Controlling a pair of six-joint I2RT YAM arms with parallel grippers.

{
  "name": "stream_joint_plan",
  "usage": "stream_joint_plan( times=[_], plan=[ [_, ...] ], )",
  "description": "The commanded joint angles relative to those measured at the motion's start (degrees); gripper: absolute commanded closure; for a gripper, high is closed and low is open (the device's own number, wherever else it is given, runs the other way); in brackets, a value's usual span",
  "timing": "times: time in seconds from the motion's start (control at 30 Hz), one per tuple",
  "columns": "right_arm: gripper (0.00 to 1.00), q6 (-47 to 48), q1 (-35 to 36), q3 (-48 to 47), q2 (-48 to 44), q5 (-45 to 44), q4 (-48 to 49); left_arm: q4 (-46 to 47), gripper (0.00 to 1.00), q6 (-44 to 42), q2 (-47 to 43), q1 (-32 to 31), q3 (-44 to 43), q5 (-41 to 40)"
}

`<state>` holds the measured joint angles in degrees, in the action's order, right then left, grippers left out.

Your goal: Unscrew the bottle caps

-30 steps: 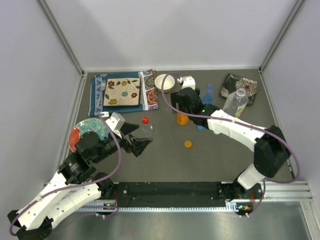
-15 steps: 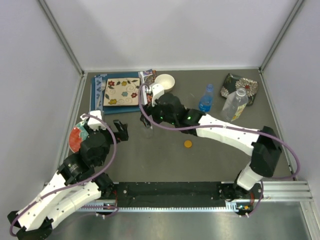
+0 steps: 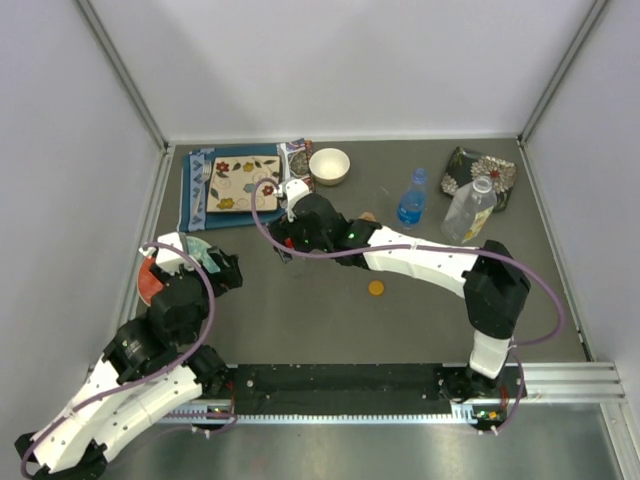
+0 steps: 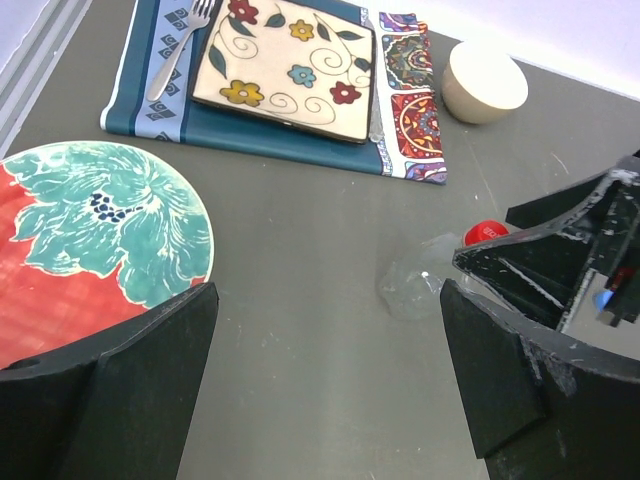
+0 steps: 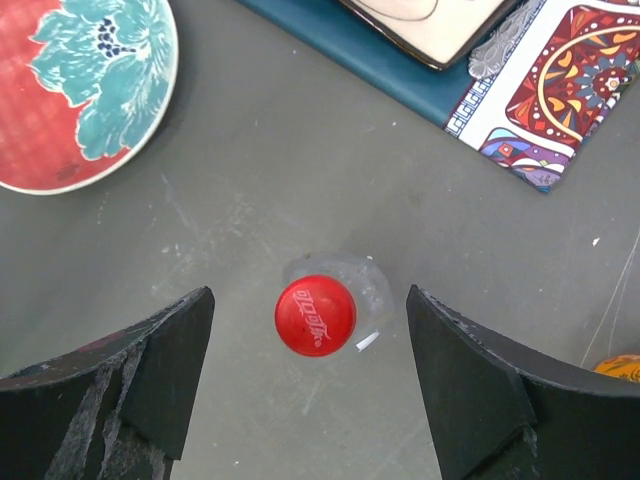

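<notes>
Under R jaws: bottle (image 4: 408,290) upright (cap (image 5: 316,316) up).

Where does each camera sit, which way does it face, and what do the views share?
Top external: fixed above and behind the bases, looking down at the table; both arms show.
Left wrist: on the left arm, looking forward and down toward the bowl; the open left gripper frames the view.
Right wrist: looking straight down on the red cap; the open right gripper flanks it.
Shared: both wrist views show the red cap and the round plate.
</notes>
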<state>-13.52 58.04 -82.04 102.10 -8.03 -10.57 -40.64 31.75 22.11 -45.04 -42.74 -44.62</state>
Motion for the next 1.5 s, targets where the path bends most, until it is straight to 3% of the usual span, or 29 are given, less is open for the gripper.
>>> stream_joint_plan(
  times=[0.0, 0.17, 0.27, 0.4, 0.53, 0.73, 0.9, 1.03, 1.1, 1.23, 1.47],
  plan=[
    [0.23, -0.02, 0.67, -3.47, 2.92, -2.07, 0.99, -0.22, 0.02, 0.77, -0.57, 0.04, 0.64, 0.06],
    [0.32, -0.37, 0.67, -3.48, 3.98, -2.07, 0.99, -0.4, 0.02, 0.77, -0.75, 0.04, 0.64, 0.32],
    [0.49, 0.33, 0.67, -3.21, 4.42, -1.38, 1.16, -0.4, 0.02, 0.95, -0.75, 0.04, 0.82, 0.67],
    [0.57, -0.19, 0.67, -1.99, 3.81, -3.12, 2.21, -0.31, 0.02, 0.86, -0.75, 0.04, 1.08, 1.03],
    [0.67, -0.11, 0.76, 1.0, -0.92, -5.23, 4.15, 0.12, 0.02, 0.25, -0.58, 0.04, 1.08, 1.38],
    [0.71, -0.63, 0.67, 5.13, -12.26, -7.52, 1.62, 5.65, 0.02, -3.96, 0.56, 0.12, 1.96, 6.29],
    [0.76, -1.86, 0.58, 7.42, -25.36, -9.8, -5.77, 17.32, 0.02, -11.08, 3.46, 0.04, 1.35, 25.08],
    [1.0, -4.14, 0.32, 9.09, -34.85, -11.56, -11.13, 22.52, 0.01, -11.36, 11.61, 0.12, -3.73, 40.28],
    [1.0, -6.07, 0.06, 9.62, -39.41, -12.01, -13.86, 25.68, 0.01, -11.01, 13.83, 0.21, -5.24, 51.31],
    [1.0, -9.41, -0.21, 11.02, -45.84, -10.08, -16.06, 39.98, 0.01, -9.69, 16.29, 0.12, -5.33, 66.02],
    [1.0, -15.22, -1.35, 14.71, -53.67, -3.58, -15.63, 51.96, 0.01, -9.42, 19.02, 0.3, -6.66, 80.02]
  ],
)
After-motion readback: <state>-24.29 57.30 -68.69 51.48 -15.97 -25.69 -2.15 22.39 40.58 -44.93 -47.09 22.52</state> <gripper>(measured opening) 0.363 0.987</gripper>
